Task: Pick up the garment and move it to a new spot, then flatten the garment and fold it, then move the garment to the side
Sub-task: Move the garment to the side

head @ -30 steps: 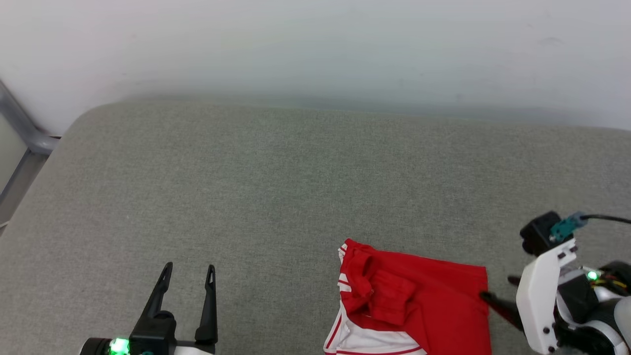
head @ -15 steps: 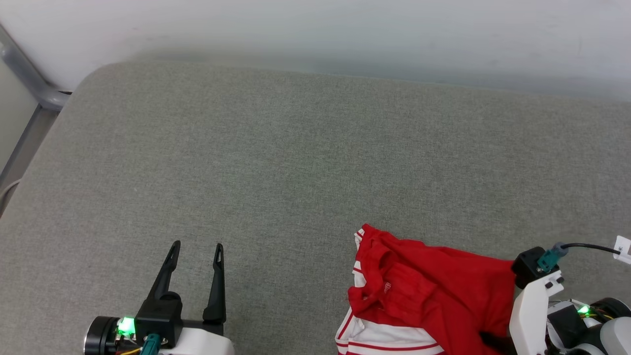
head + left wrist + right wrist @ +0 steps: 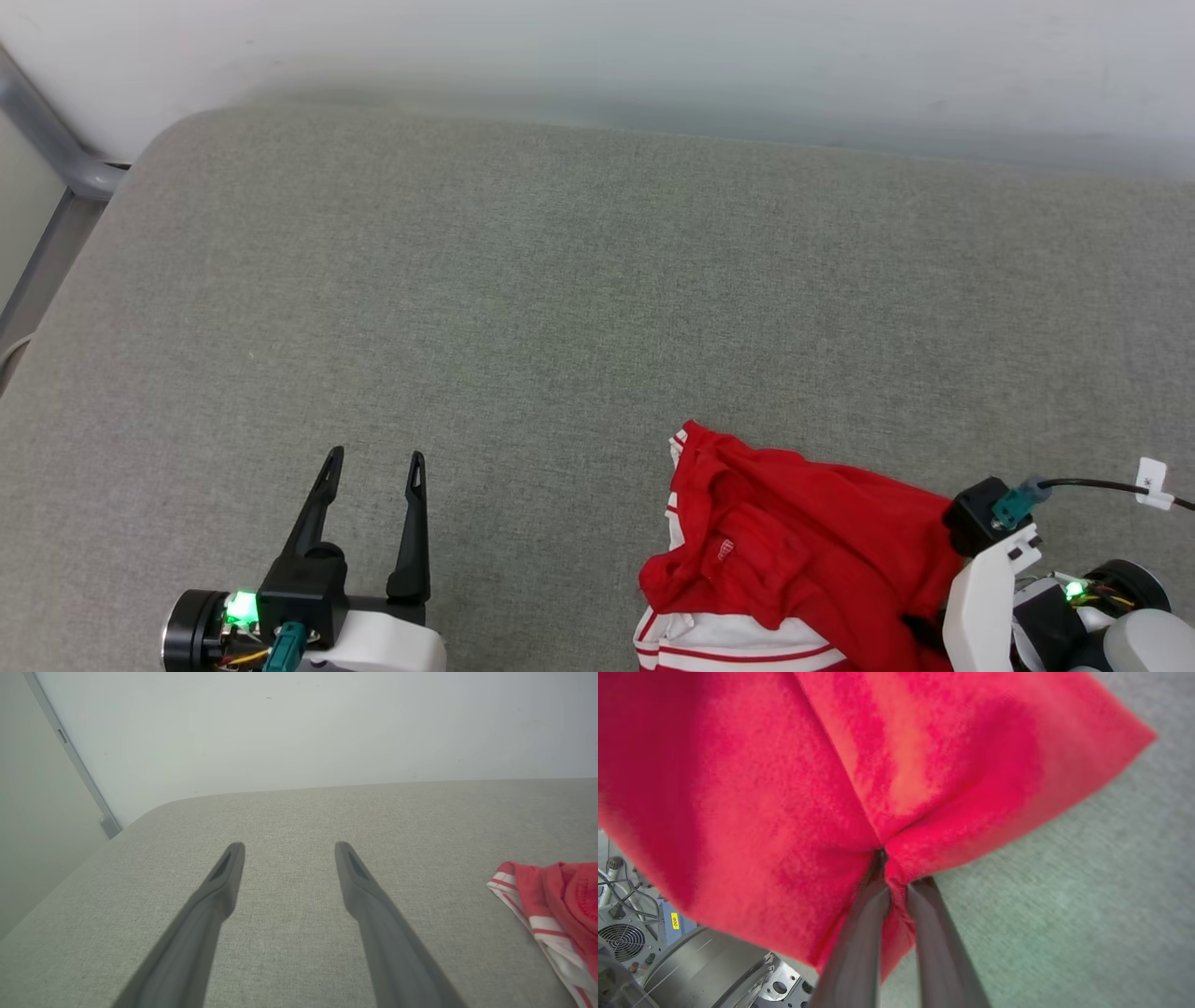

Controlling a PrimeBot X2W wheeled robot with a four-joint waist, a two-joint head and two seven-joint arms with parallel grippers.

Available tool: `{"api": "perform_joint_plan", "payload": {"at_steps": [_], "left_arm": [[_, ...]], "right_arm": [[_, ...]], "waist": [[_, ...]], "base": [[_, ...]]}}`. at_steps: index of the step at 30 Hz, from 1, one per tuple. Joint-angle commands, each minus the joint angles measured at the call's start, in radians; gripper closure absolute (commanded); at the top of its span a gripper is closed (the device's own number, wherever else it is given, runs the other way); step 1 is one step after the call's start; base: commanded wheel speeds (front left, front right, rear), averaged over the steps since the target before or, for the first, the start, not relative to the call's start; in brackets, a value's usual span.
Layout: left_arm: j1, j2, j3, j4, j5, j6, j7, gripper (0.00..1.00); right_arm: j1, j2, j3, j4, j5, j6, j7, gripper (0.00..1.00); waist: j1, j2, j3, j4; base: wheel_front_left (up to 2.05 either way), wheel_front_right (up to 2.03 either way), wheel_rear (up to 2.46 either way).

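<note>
The garment (image 3: 803,551) is a red shirt with white, red-striped trim, bunched at the lower right of the grey cushion (image 3: 560,308). My right gripper (image 3: 889,868) is shut on a pinch of its red cloth, which puckers around the fingertips. In the head view the right wrist (image 3: 990,597) stands at the garment's right edge, with a black fingertip showing on the cloth. My left gripper (image 3: 373,462) rests open at the lower left, well apart from the garment (image 3: 556,905), nothing between its fingers (image 3: 224,877).
A pale wall (image 3: 597,56) runs behind the cushion. A grey metal frame (image 3: 56,149) stands at the far left corner. Beneath the cloth the right wrist view shows the robot's base and a fan grille (image 3: 621,942).
The right gripper has closed on the garment's right edge, so the cloth has bunched up. The camera tilted, shifting the whole picture. The left gripper stays open.
</note>
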Motion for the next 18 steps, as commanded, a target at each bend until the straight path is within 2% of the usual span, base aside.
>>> {"api": "perform_joint_plan", "payload": {"at_steps": [1, 10, 18], "left_arm": [[-0.001, -0.002, 0.002, 0.003, -0.002, 0.002, -0.002, 0.0], [0.017, -0.005, 0.004, 0.001, 0.001, 0.004, -0.002, 0.0], [0.037, -0.002, 0.017, -0.01, -0.002, 0.009, -0.002, 0.0]], "right_arm": [[0.002, 0.014, 0.029, 0.024, 0.002, -0.001, -0.019, 1.0], [-0.056, -0.016, 0.042, -0.005, 0.016, -0.001, -0.117, 1.0], [-0.103, -0.082, 0.067, -0.039, -0.042, -0.001, -0.187, 1.0]], "waist": [[0.0, 0.0, -0.006, -0.004], [0.0, 0.0, -0.025, -0.024], [0.0, 0.0, -0.027, -0.095]], "base": [[0.0, 0.0, 0.0], [0.0, 0.0, 0.0], [0.0, 0.0, 0.0]]}}
